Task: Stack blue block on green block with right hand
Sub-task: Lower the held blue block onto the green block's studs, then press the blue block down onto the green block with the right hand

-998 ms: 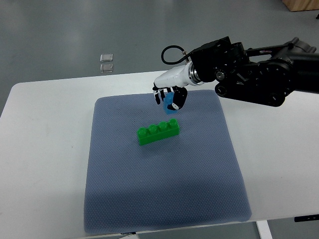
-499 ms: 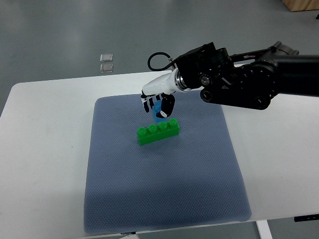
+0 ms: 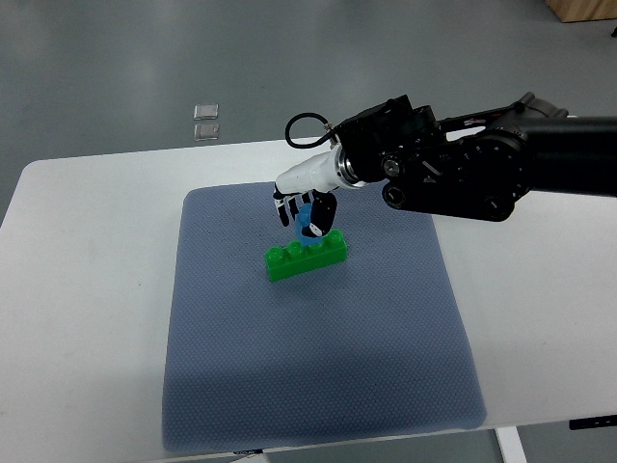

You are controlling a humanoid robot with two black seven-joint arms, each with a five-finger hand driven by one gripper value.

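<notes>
A long green block with a row of studs lies on the blue-grey mat, a little behind its middle. My right hand reaches in from the right and is shut on a small blue block. The blue block sits just above the green block's top, over its middle studs; I cannot tell whether the two touch. The fingers hide most of the blue block. The left arm does not show.
The mat lies on a white table. Two small clear square things lie on the grey floor beyond the table's far edge. My bulky black right forearm hangs over the mat's back right corner.
My right hand has carried the blue block left and down, from above the green block's right end to just over its middle studs.
</notes>
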